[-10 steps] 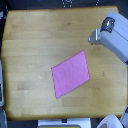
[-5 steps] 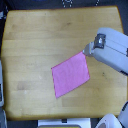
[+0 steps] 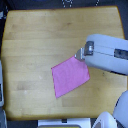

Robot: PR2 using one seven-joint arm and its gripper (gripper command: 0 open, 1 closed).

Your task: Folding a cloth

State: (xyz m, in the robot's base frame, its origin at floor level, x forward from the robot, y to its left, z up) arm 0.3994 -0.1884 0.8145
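since the cloth lies flat on the bench, thin & floppy, prob best pinched at a corner; gripper near top corner, jaws' state unclear.

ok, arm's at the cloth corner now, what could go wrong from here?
1. The gripper sits at the top corner of the flat pink-magenta fabric sheet; whether it is open can't be told, so it might pinch only the edge and slip off.
2. The bulky grey arm hides the upper part of the sheet's right edge, so misalignment there could go unseen.
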